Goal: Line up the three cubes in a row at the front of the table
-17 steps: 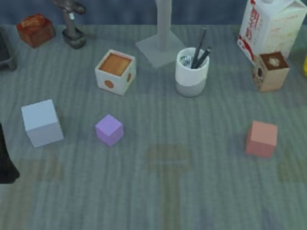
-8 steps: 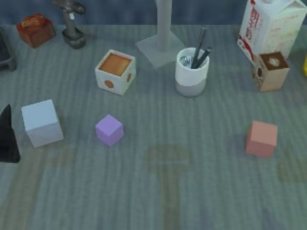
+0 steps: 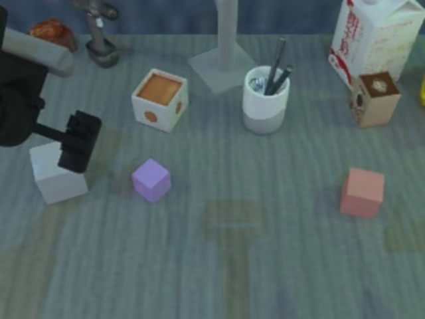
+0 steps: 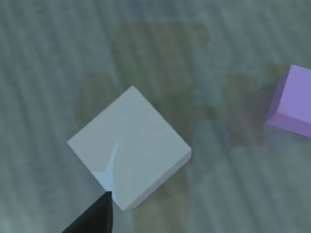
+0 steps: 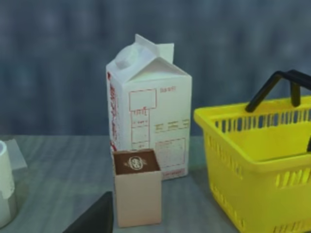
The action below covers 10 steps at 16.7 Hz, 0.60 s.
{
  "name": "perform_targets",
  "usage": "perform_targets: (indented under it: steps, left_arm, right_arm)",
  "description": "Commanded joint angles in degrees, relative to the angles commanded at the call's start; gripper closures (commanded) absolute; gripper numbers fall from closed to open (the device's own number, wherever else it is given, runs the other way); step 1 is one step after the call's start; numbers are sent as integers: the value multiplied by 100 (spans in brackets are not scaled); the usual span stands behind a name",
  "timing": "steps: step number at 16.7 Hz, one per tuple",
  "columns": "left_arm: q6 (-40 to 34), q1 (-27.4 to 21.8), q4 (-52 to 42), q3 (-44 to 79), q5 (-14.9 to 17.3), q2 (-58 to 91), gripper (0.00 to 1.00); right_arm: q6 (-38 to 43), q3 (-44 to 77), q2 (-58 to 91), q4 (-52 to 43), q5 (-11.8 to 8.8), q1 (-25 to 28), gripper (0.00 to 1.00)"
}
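Note:
The large pale blue-white cube [image 3: 52,181] sits at the left of the table [image 3: 219,266]. My left gripper [image 3: 78,143] hangs open right above it, covering its top far corner. In the left wrist view the same cube [image 4: 129,150] lies below, with one dark finger [image 4: 95,218] at its near corner. The small lilac cube [image 3: 151,179] rests a little to the right, also in the left wrist view [image 4: 294,102]. Far to the right lies the salmon-pink cube [image 3: 362,192]. My right arm is outside the top view; one finger [image 5: 97,216] shows in its wrist view, nothing held.
Behind the cubes stand a white box with orange top [image 3: 159,100], a cup of pens [image 3: 265,100], a grey stand base [image 3: 222,66], a milk carton [image 3: 375,36] and a brown carton [image 3: 376,100]. A yellow basket [image 5: 262,160] sits at the far right.
My left arm has swung in from the left edge and now reaches over the pale blue cube. None of the cubes has moved.

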Motion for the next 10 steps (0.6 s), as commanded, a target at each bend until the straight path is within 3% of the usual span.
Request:
perform_targets:
  steps: [5, 10]
  left_arm:
    - [363, -531, -1449, 2100, 15, 2773, 0]
    - [620, -903, -2361, 3702, 11, 4616, 0]
  right_arm:
    - [0, 0, 0, 0, 0, 0, 0]
    - [0, 0, 0, 0, 0, 0, 0]
